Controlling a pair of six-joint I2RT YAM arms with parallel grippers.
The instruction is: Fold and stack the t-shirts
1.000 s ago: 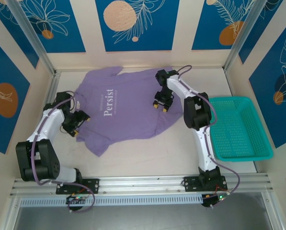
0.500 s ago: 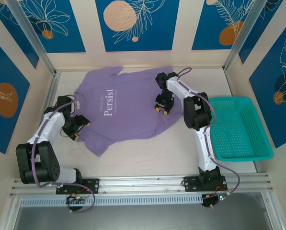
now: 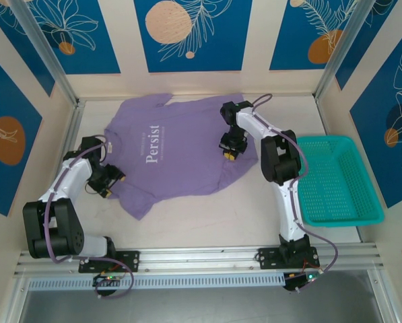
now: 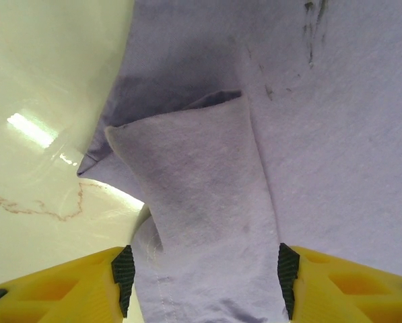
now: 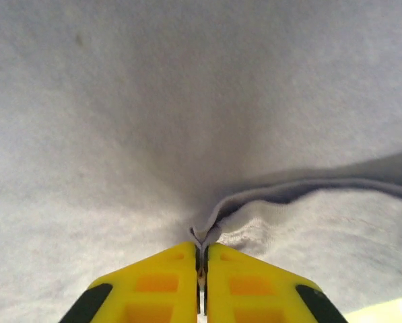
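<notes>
My right tool (image 5: pixel 202 268) is pinched tight on a raised ridge of the lavender-purple cotton t-shirt (image 3: pixel 174 151), which lies spread print-up on the pale table (image 3: pixel 207 215). My left tool (image 4: pixel 204 277) stands half-wide astride a folded flap at the shirt's left edge. Its pads (image 4: pixel 123 266) perhaps touch the cloth, but the frame cuts them off.
</notes>
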